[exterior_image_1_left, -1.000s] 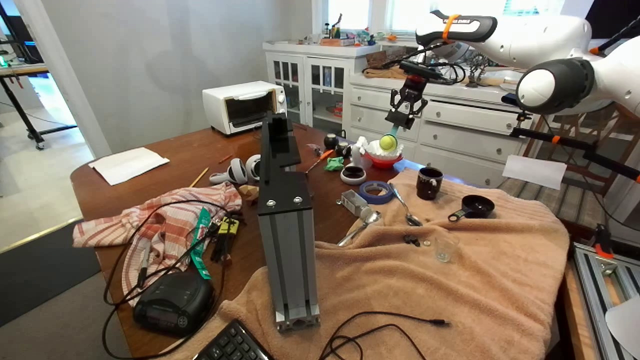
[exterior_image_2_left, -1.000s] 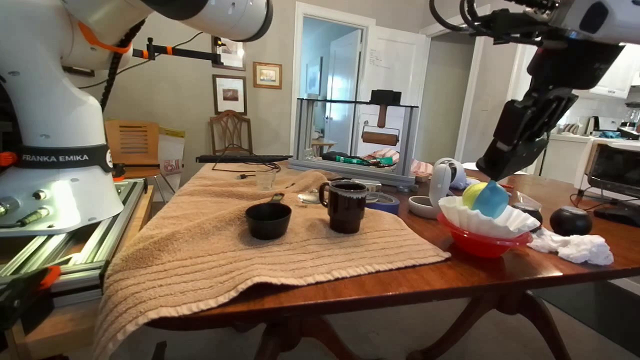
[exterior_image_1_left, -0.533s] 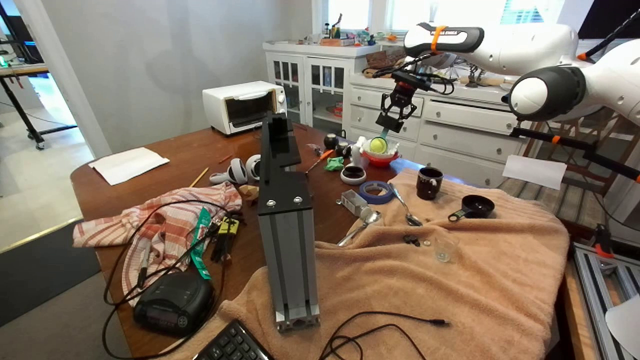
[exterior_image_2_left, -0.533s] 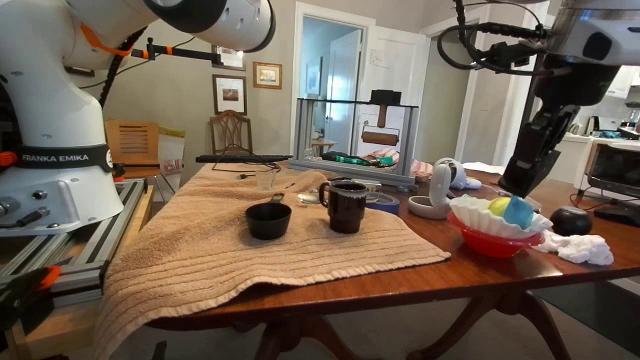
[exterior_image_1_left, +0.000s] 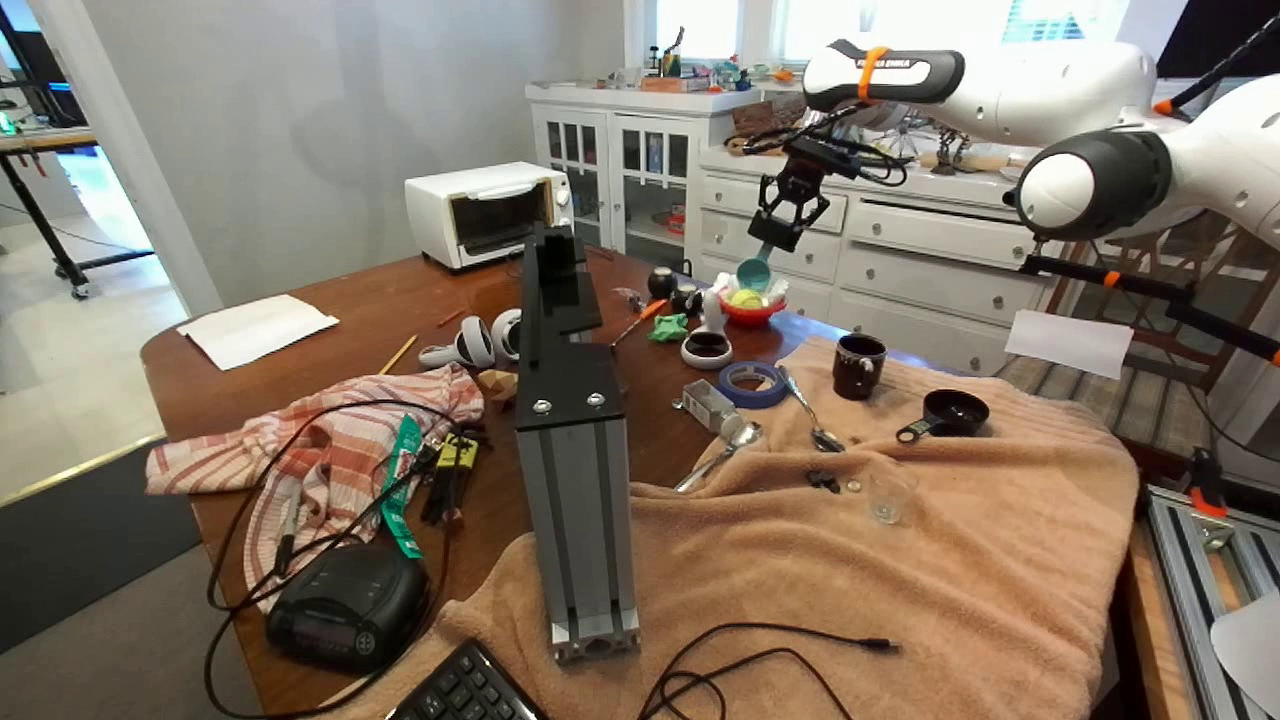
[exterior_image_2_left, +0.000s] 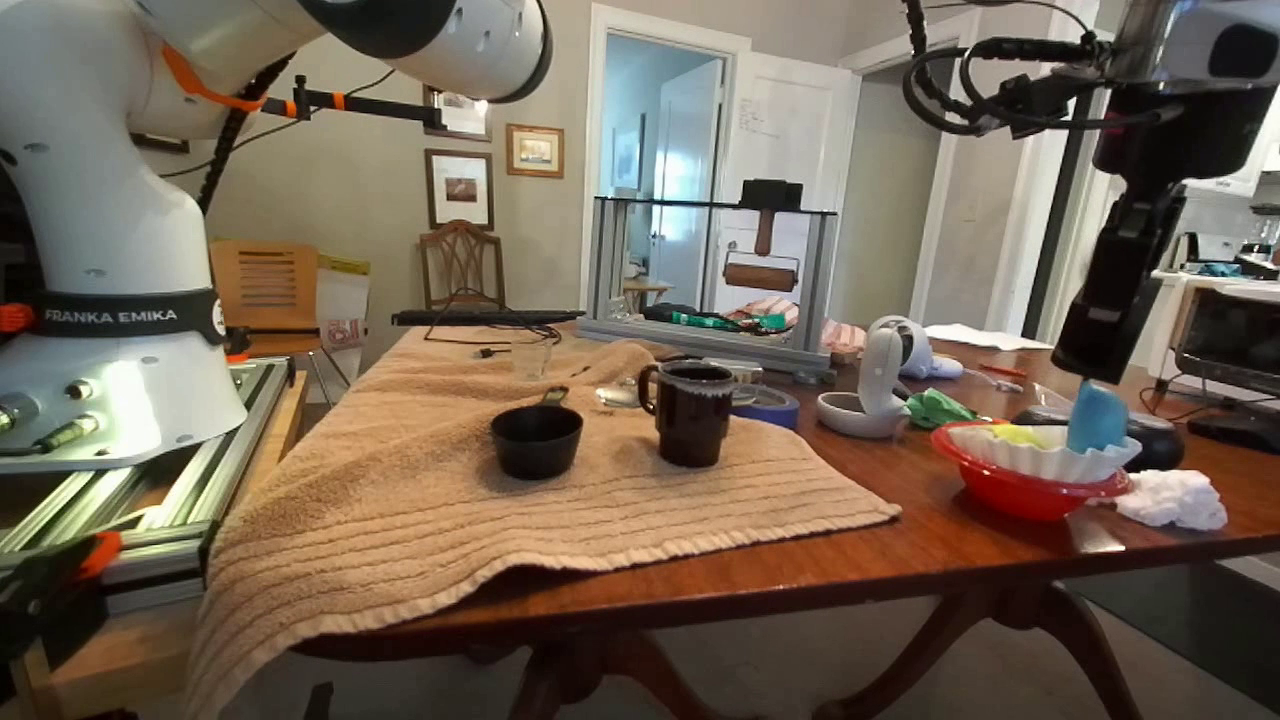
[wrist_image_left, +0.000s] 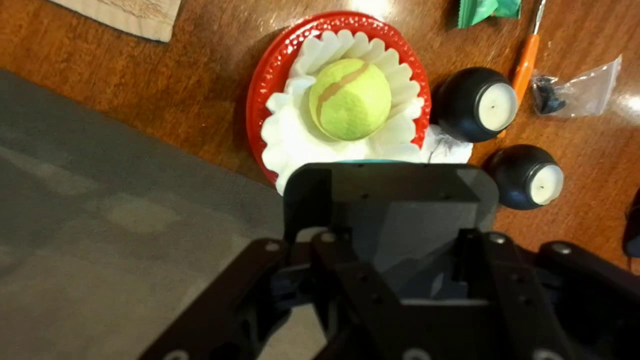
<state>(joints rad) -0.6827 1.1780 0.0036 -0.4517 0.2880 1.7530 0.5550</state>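
Observation:
My gripper is shut on a dark block in the wrist view. A teal scoop sticks out below that block; how they join I cannot tell. In both exterior views the scoop hangs low over the red bowl, its tip at the white paper filter. A yellow-green tennis ball rests in the filter inside the bowl, just ahead of the block in the wrist view. There, only a thin teal edge of the scoop shows past the block.
Two black candle holders stand close beside the bowl. Crumpled white paper lies near the table edge. A white controller, brown mug, black measuring cup and metal frame also stand around. A towel covers part of the table.
The tennis ball has gone from the scoop into the filter-lined bowl. The arm has shifted sideways and turned more upright with the scoop. The bowl has slid the same way, uncovering the green wrapper.

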